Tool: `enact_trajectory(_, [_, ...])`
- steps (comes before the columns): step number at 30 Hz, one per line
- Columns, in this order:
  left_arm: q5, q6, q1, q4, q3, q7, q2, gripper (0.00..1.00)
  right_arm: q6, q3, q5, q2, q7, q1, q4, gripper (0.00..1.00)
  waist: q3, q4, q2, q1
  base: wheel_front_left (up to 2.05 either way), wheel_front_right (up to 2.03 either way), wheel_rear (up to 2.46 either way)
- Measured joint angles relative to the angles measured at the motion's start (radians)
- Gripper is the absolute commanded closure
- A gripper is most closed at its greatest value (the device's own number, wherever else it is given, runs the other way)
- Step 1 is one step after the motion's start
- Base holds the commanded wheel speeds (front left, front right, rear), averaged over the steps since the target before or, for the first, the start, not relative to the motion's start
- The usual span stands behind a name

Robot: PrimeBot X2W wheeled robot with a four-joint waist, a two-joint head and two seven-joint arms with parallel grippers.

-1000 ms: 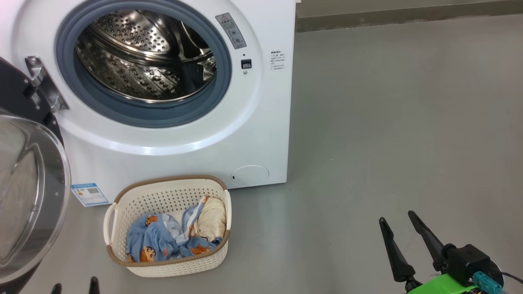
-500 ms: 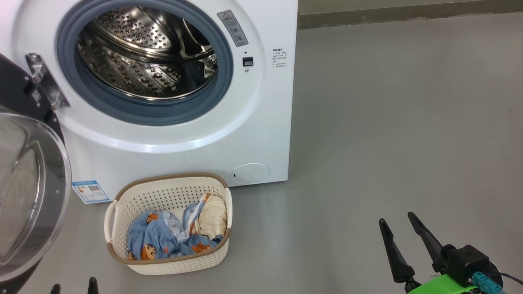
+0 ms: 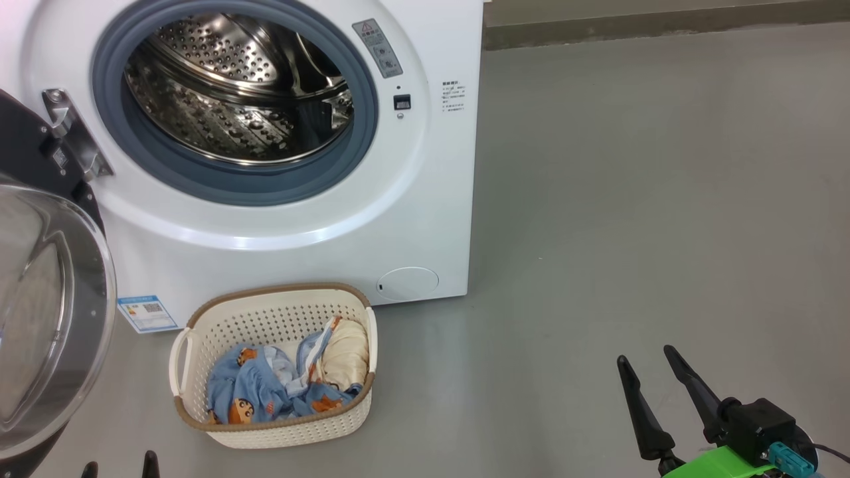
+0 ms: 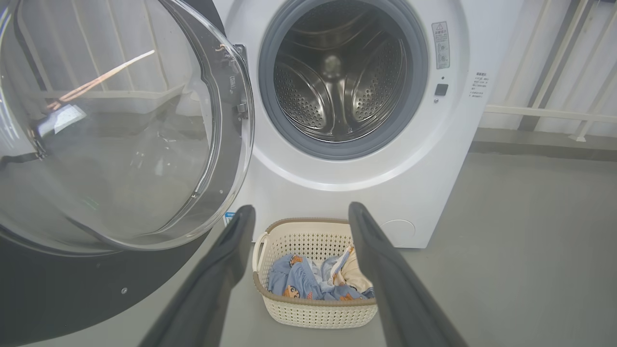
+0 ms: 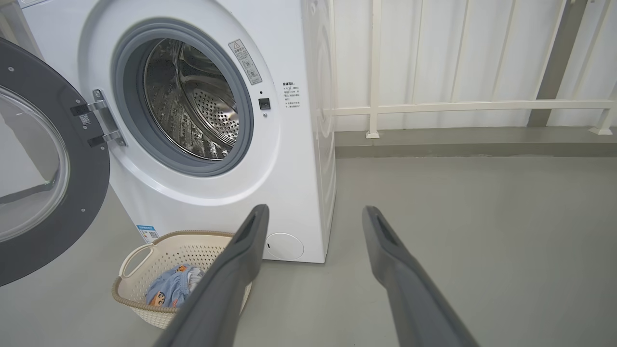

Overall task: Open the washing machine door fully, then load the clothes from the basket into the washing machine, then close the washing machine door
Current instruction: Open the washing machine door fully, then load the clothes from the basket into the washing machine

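Glass of the washing machine door (image 3: 46, 318) bulges at far left, swung clear so the drum mouth (image 3: 232, 86) is free for loading. Next, the left hand (image 3: 121, 461), fingers spread and empty, hovers near the basket (image 3: 265, 425), which sits on the floor (image 3: 631, 199) against the washing machine (image 3: 425, 199), under its opening, with the clothes (image 3: 265, 392) inside. The right hand (image 3: 644, 353) hangs open, empty, well apart.

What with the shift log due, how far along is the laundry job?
Done: the washing machine door stands swung wide, the steel drum showing nothing inside. In hand: nothing; the left pincer and right pincer are open and empty, short of the basket. Left: the clothes lie in it; load them, then shut the door.
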Motion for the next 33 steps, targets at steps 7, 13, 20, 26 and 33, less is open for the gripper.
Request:
enact_trajectory(7, [0.000, 0.000, -0.011, 0.004, 0.003, 0.000, 0.000, 0.00, 0.000, 0.000, 0.000, 0.002, 0.000, 0.000, 0.003, 0.00, 0.005, 0.001, 0.0000, 0.0000, 0.00, 0.00, 0.00])
enact_trajectory(13, [0.000, 0.000, -0.016, 0.007, 0.007, 0.000, 0.000, 0.00, 0.000, -0.002, 0.000, 0.003, 0.000, 0.000, 0.005, 0.00, 0.009, 0.006, 0.0000, 0.0000, 0.00, 0.00, 0.00])
enact_trajectory(20, [0.000, -0.006, -0.023, 0.015, 0.010, 0.000, 0.000, 0.00, 0.000, -0.002, 0.000, 0.007, 0.000, -0.001, 0.007, 0.00, 0.017, 0.017, 0.0000, 0.0000, 0.00, 0.00, 0.00])
enact_trajectory(26, [-0.001, -0.010, -0.025, 0.020, 0.014, 0.000, 0.000, 0.00, 0.000, -0.001, 0.000, 0.010, 0.000, -0.001, 0.010, 0.00, 0.021, 0.021, 0.0000, 0.0000, 0.04, -0.04, 0.00])
enact_trajectory(33, [-0.001, -0.010, -0.037, 0.030, 0.021, 0.000, 0.000, 0.00, 0.000, -0.001, 0.000, 0.010, 0.000, -0.001, 0.011, 0.00, 0.027, 0.025, 0.0000, 0.0000, 0.75, -0.75, 0.00])
